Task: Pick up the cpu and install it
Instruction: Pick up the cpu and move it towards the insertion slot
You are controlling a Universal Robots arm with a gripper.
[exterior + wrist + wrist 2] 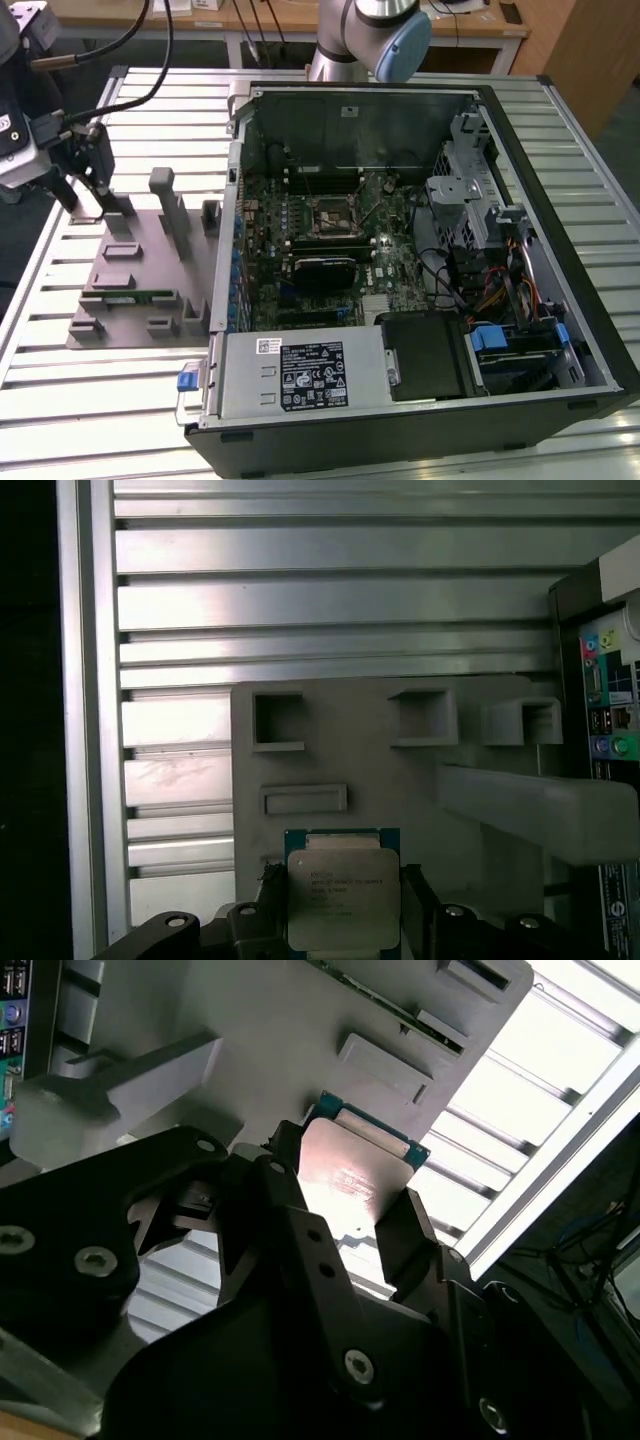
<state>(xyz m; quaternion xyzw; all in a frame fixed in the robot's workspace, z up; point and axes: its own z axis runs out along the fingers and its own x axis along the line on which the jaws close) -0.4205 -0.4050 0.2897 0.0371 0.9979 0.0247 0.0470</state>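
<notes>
The cpu [343,895], a flat square chip with a pale silver top and a blue-green rim, sits between my gripper's [343,878] two dark fingers in both wrist views. The fingers [290,1175] press against its two opposite edges, so the gripper [345,1188] is shut on the cpu [352,1165]. It is held well above the grey fixture plate [330,740]. In the exterior view the gripper [88,200] hangs well above the far corner of that plate [130,300] at the exterior view's left. The open computer case [400,250] shows the motherboard's square socket [327,215].
The fixture plate carries raised grey blocks [170,215] and a long green memory stick [135,295]. Everything rests on a slatted aluminium table [90,400]. The case wall [225,220] stands between plate and motherboard. Cables [130,60] run to my wrist.
</notes>
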